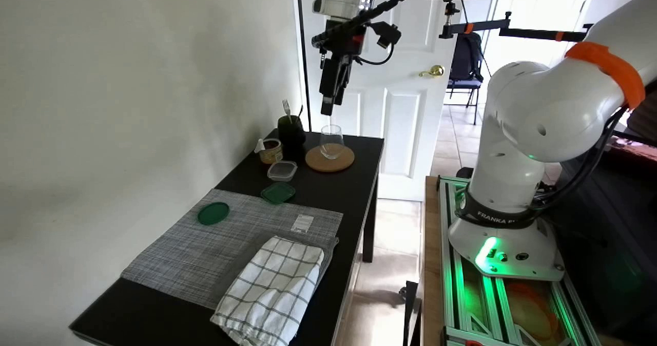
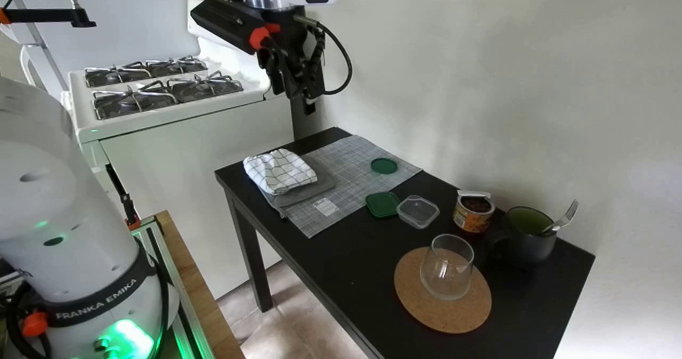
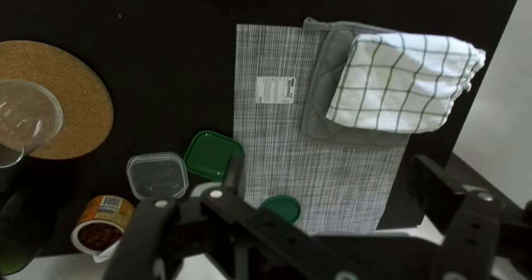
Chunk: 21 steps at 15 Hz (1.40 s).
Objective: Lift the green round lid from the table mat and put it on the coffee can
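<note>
The green round lid (image 1: 213, 213) lies flat on the grey woven table mat (image 1: 174, 253), near its wall side. The lid shows also in an exterior view (image 2: 384, 165) and in the wrist view (image 3: 283, 207), partly hidden there by a gripper link. The coffee can (image 2: 473, 212), with an orange label and brown contents, stands open on the black table by the wall; its peeled cover sticks up. It shows also in the wrist view (image 3: 107, 213). My gripper (image 3: 332, 180) is open and empty, high above the table. It shows also in an exterior view (image 1: 333, 104).
A green square lid (image 2: 382, 204) and a clear container (image 2: 418, 211) lie between mat and can. A glass (image 2: 446, 268) stands on a cork disc (image 2: 410, 300). A dark mug (image 2: 527, 242) holds a fork. A checkered cloth (image 3: 399, 84) lies on a grey pad.
</note>
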Motion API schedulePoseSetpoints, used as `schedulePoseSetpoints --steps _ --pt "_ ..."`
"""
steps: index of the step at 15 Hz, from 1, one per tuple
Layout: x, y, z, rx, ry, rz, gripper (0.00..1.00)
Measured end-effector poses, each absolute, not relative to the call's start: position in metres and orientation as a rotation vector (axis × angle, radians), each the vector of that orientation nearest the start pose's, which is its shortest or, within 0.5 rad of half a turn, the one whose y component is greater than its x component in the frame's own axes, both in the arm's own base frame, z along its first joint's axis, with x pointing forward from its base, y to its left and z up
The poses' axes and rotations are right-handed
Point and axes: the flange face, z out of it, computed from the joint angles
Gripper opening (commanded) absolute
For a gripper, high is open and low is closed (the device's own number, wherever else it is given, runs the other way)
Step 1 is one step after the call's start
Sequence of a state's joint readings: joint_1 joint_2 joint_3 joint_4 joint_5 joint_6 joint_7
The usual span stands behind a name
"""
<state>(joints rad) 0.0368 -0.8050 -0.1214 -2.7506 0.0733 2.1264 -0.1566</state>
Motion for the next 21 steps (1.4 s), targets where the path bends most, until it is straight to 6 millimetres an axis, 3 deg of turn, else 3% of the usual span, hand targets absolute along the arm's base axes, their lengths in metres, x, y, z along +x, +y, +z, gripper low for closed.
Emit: schedulePoseSetpoints --steps 4,7,10,17,21 --pt "0.354 -0.014 0.442 -3.0 0.052 -0.444 1.0" --pt "0.382 -0.009 0.4 -3.015 0.083 -0.405 1.0" --pt "0.404 -0.018 0.362 -2.996 0.114 -0.254 1.0" --pt "0.416 -0.02 0.359 -2.995 0.12 -0.243 1.0" --pt "0.43 -0.016 0.354 -2.981 -0.025 -0.361 1.0"
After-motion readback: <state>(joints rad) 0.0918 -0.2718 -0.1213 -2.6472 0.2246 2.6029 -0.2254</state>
